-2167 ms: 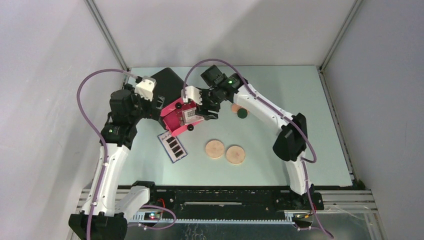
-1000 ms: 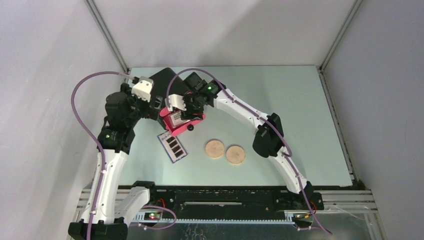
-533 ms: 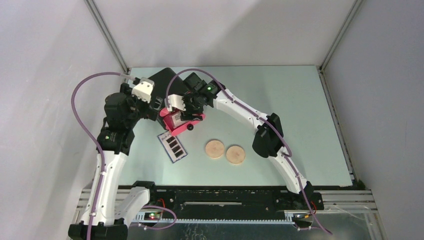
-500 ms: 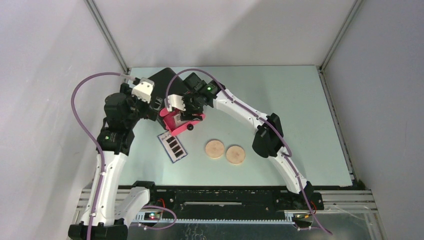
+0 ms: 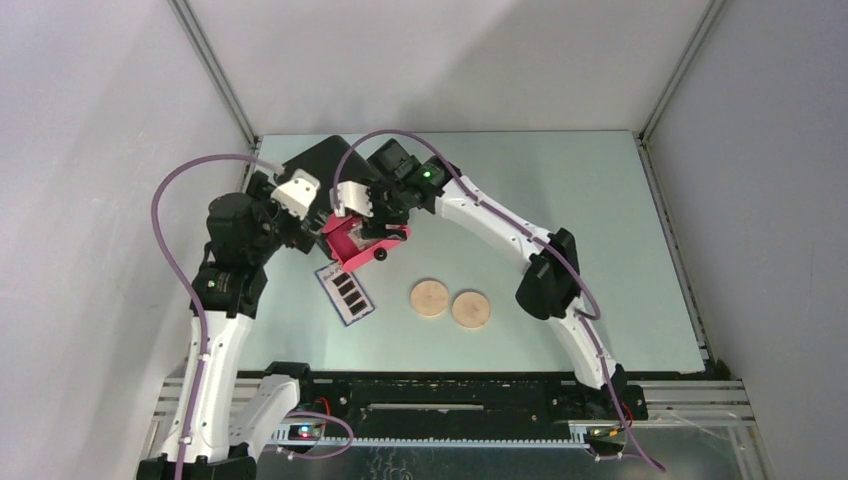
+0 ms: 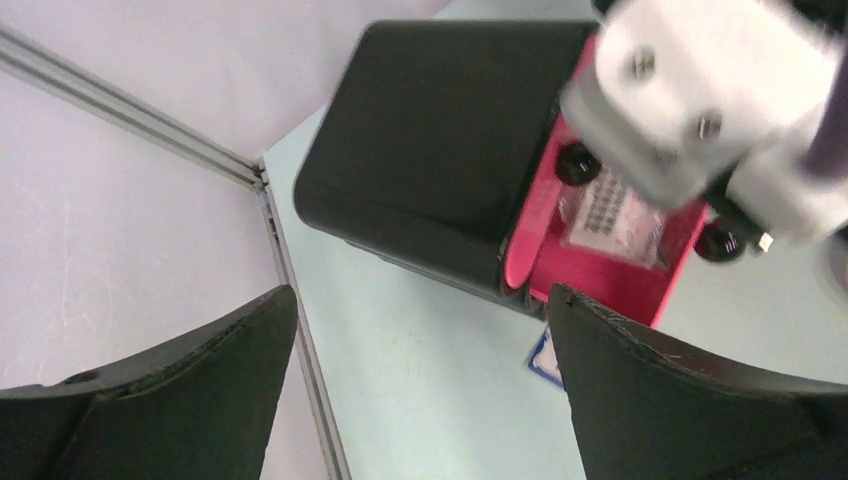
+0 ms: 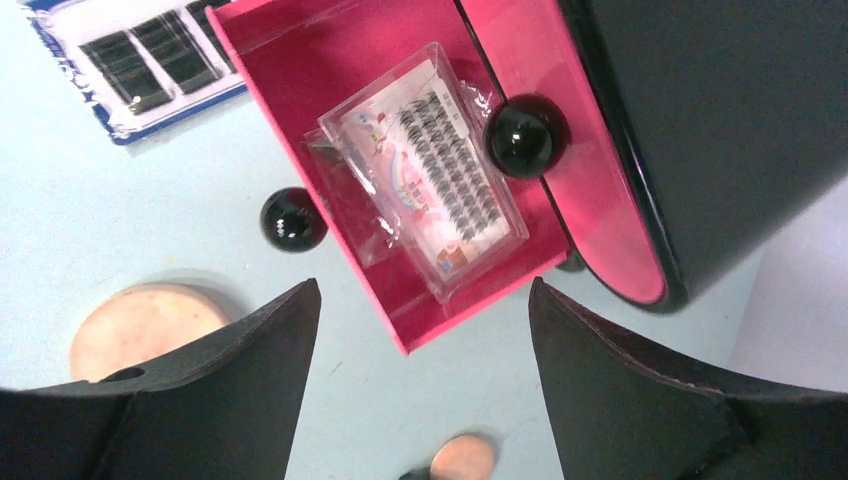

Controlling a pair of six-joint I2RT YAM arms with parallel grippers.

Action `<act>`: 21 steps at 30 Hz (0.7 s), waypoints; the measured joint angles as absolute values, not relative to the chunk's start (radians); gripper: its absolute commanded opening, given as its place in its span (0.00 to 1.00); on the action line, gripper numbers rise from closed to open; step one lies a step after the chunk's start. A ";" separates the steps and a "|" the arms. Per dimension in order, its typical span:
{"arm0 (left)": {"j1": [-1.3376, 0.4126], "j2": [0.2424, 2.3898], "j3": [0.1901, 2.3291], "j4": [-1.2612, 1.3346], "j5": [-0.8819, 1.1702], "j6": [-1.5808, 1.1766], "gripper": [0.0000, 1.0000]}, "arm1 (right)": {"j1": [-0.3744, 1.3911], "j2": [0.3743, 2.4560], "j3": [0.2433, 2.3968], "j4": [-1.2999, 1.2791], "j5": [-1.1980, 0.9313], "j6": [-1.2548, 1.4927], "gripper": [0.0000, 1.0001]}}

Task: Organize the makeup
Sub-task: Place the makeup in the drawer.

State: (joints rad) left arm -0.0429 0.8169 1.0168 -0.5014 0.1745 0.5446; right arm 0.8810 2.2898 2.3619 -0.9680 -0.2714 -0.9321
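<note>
Now | right claw (image 7: pixel 421 318) spread wider | clear packet (image 7: pixel 425 172) in pink drawer (image 7: pixel 322 52) | left claw (image 6: pixel 422 312) spread

Bright, even light with soft shadows; the clear packet (image 7: pixel 430 170) glints, and the white housing (image 6: pixel 700 110) is blurred.

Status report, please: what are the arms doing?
Left gripper, right gripper open, empty. Clear packet lying in pink drawer. Palette, tan discs out on table. Nothing blocking.

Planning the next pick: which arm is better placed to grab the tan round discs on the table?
Right, probably. The right gripper hangs open over the pink drawer, with one tan round disc close by in its wrist view. The left gripper, also open, has that drawer between it and the discs.
</note>
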 measured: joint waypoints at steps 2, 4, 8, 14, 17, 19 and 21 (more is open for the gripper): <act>-0.043 0.811 1.007 -0.532 0.210 0.596 1.00 | 0.879 2.246 2.329 -0.969 -0.273 -0.916 0.85; -0.043 0.806 0.992 -0.590 0.267 0.675 1.00 | 0.871 2.189 2.282 -0.970 -0.281 -0.895 0.85; -0.062 0.804 0.947 -0.740 0.359 0.866 1.00 | 0.847 2.048 2.145 -0.968 -0.307 -0.844 0.85; -0.174 0.813 0.835 -0.930 0.387 1.152 1.00 | 0.785 1.842 1.882 -0.943 -0.342 -0.773 0.83; -0.250 0.842 0.792 -0.981 0.374 1.266 1.00 | 0.744 1.771 1.749 -0.917 -0.354 -0.742 0.82; -0.305 0.870 0.772 -0.995 0.362 1.329 1.00 | 0.718 1.737 1.671 -0.908 -0.361 -0.725 0.82; -0.364 0.904 0.753 -0.997 0.339 1.387 1.00 | 0.689 1.709 1.593 -0.891 -0.372 -0.707 0.82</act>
